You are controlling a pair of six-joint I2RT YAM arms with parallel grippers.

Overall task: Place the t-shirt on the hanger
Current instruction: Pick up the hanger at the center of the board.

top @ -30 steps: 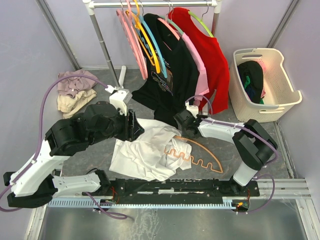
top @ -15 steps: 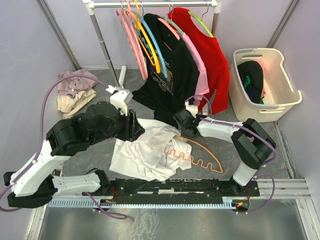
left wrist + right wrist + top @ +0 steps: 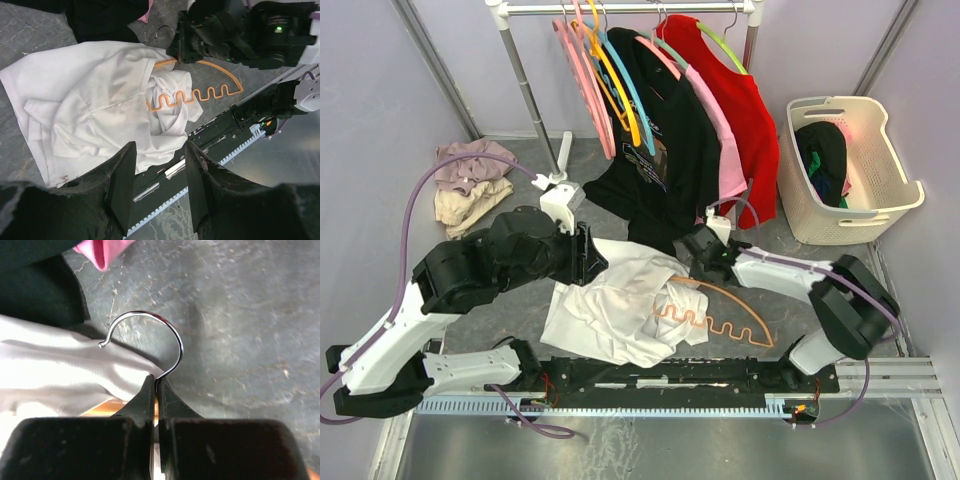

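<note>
A grey, stone-patterned surface covers the table [image 3: 30, 35], and a clothes rail [image 3: 620, 8] stands at its far edge, hung with a black printed shirt [image 3: 655, 150], a pink shirt [image 3: 725, 150], a red shirt [image 3: 740, 90] and several spare hangers. A cream laundry basket [image 3: 895, 160] sits at the far right with dark clothes inside. A small pile of beige and mauve garments [image 3: 465, 185] lies at the far left.

The white t-shirt [image 3: 610, 300] lies crumpled on the table just beyond the arm bases, between the two arms. The orange hanger [image 3: 715, 322] lies flat at the shirt's right side. Its left end is tucked among the white folds, its wavy bar rests partly over them, and its right end lies on the bare surface.

The left hand [image 3: 159, 150] hangs above the shirt with its fingers apart, holding nothing. The right hand [image 3: 156, 385] is low at the shirt's far right edge, its fingers pressed together on the hanger's neck. The metal hook [image 3: 180, 352] curls out just past the fingertips, over the grey surface and a fold of white cloth.
</note>
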